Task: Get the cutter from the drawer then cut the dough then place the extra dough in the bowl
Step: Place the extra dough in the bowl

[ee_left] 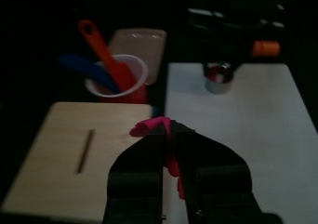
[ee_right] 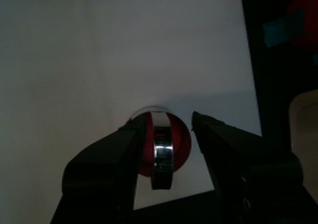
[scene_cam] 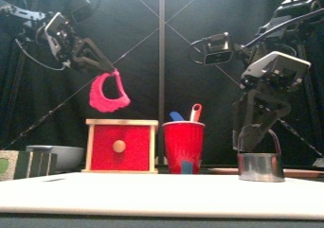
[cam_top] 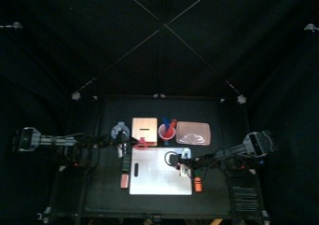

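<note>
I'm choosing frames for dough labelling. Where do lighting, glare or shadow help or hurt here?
Front view: the dough ring shows clearly against the black curtain; the cutter reflects light. Top view: the white board is the brightest patch. Right wrist view: the dark right fingers frame the cutter against the bright board. Left wrist view: the left fingers lie in shadow.
</note>
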Controlling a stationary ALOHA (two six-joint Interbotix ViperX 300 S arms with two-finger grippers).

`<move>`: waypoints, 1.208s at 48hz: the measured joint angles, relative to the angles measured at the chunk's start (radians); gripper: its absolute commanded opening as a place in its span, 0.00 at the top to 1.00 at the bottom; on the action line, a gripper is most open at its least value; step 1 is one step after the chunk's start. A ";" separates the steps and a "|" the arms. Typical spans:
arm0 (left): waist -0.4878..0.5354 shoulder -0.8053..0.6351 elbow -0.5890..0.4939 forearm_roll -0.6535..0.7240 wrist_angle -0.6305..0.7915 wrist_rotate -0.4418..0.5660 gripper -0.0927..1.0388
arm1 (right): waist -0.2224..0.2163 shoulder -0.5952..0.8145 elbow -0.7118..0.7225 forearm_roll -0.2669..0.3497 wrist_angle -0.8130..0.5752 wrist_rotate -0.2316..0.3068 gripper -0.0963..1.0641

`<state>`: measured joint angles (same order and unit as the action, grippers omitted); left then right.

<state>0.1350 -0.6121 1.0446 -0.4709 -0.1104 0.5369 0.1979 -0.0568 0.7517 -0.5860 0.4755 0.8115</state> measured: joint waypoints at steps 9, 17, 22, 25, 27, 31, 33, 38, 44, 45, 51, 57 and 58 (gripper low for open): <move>0.155 -0.215 0.087 0.006 0.098 0.000 0.49 | -0.002 0.005 0.000 0.000 -0.002 0.000 0.22; 0.305 -0.316 0.129 0.009 0.239 0.002 0.49 | -0.003 0.006 0.000 -0.002 -0.002 0.000 0.22; 0.388 -0.322 0.163 0.009 0.284 0.002 0.49 | -0.006 0.011 0.000 0.000 -0.002 0.000 0.22; 0.425 -0.307 0.184 0.011 0.293 0.009 0.49 | -0.008 0.012 0.000 0.000 0.000 0.000 0.22; 0.436 -0.290 0.193 0.012 0.293 0.008 0.48 | -0.009 0.015 0.000 -0.002 -0.002 0.000 0.22; 0.437 -0.233 0.210 0.021 0.276 0.008 0.45 | -0.011 0.021 0.000 0.000 -0.002 0.000 0.22; 0.437 -0.198 0.213 0.025 0.264 0.002 0.43 | -0.011 0.023 0.000 0.000 -0.003 -0.002 0.22; 0.430 -0.114 0.215 0.029 0.225 -0.002 0.33 | -0.015 0.028 0.000 0.000 -0.003 0.000 0.22; 0.408 -0.035 0.215 0.031 0.187 0.002 0.19 | -0.018 0.029 0.000 0.000 -0.003 0.000 0.22; 0.407 -0.028 0.215 0.031 0.179 -0.002 0.17 | -0.018 0.029 0.000 0.000 -0.002 0.000 0.22; 0.410 -0.017 0.216 -0.008 0.141 -0.020 0.08 | -0.018 0.029 0.000 -0.002 -0.003 0.000 0.22; 0.420 -0.029 0.219 -0.098 0.129 -0.038 0.05 | -0.018 0.028 -0.002 0.008 -0.002 0.000 0.22; 0.422 -0.034 0.221 -0.115 0.129 -0.040 0.05 | -0.020 0.029 -0.002 0.009 -0.002 0.000 0.22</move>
<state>0.5568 -0.6458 1.2655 -0.5860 0.0184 0.4970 0.1779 -0.0276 0.7501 -0.5768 0.4740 0.8115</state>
